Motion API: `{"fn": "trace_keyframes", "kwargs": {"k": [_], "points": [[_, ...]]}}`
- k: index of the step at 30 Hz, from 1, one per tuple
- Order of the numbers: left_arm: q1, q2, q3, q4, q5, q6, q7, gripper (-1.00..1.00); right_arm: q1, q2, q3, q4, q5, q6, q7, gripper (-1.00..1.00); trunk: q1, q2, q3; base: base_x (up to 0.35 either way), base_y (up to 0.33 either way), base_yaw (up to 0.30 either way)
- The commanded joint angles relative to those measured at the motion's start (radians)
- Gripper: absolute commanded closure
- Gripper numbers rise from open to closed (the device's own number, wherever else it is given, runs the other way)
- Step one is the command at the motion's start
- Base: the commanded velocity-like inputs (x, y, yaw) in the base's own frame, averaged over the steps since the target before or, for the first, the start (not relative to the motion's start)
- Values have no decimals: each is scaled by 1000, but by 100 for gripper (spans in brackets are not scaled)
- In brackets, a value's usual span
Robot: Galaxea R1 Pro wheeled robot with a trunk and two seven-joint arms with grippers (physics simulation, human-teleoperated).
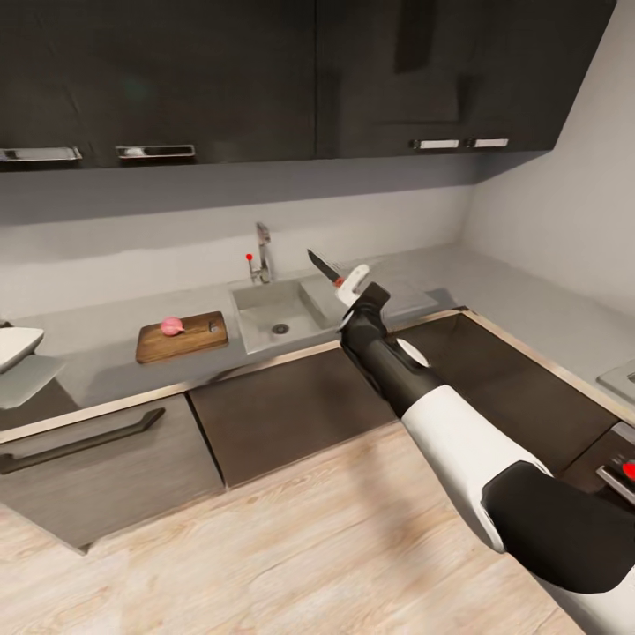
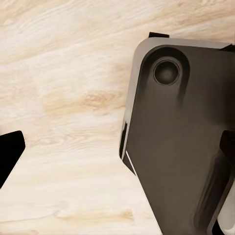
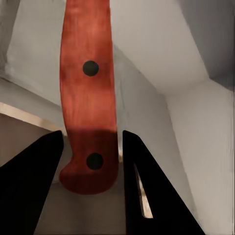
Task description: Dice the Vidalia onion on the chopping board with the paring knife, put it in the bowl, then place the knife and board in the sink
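My right gripper is shut on the red handle of the paring knife, held in the air over the sink and its drainboard, dark blade pointing up and to the left. In the right wrist view the knife handle sits between the two dark fingers. The pink Vidalia onion lies whole on the brown chopping board, left of the sink on the grey countertop. The white bowl shows at the far left edge. My left gripper hangs open over the wood floor.
A chrome faucet with a small red knob stands behind the sink. Dark upper cabinets hang above. The countertop turns a corner along the right wall, with a hob panel at the right. The robot's dark base is beside the left gripper.
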Motion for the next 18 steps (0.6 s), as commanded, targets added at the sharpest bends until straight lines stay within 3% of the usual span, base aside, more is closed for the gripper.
{"fn": "trace_keyframes", "kwargs": {"k": [1, 11, 14, 15, 17, 18], "points": [[-2, 0, -8, 4, 6, -6, 1, -100, -1, 0, 20, 2, -3, 6, -4, 100, 1, -2, -2, -8, 232, 0], [-2, -1, -7, 4, 6, -5, 1, -100, -1, 0, 62, 39, -3, 2, -5, 100, 1, -2, -2, 4, 136, 0], [-2, -2, -7, 4, 6, -5, 1, -100, -1, 0, 144, 39, -3, 0, -5, 100, 1, -2, -2, 89, 9, 0], [-2, -2, -7, 4, 6, -5, 1, -100, -1, 0, 228, 35, -5, 0, -6, 100, 1, -2, -2, 137, 3, 0], [-2, -1, -6, 4, 6, -5, 1, -100, -1, 0, 288, 28, -16, 2, -8, 100, 1, -2, -2, 141, 1, 0], [-2, -1, -6, 4, 6, -6, 1, -100, -1, 0, 294, 26, -21, 3, -8, 100, 1, -2, -2, 135, 1, 0]]}}
